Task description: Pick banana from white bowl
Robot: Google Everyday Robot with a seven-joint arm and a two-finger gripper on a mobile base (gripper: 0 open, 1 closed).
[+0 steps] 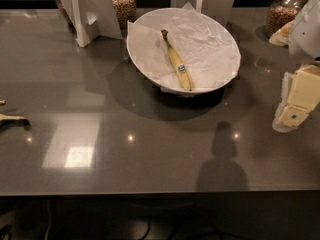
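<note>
The banana (178,62) is slim and yellow with a small blue sticker at mid-length and a dark stem pointing to the back. It lies lengthwise on crumpled white paper inside the wide white bowl (145,66), which stands at the back middle of the grey table. My gripper (295,106) is at the right edge of the camera view, a cream-coloured block well to the right of the bowl and apart from it, above the table. Nothing shows between its fingers.
A pale banana end with a dark tip (11,118) pokes in at the left edge. White card stands (90,11) and glass jars of cereal (122,1) line the back. Another jar (280,14) stands at the back right.
</note>
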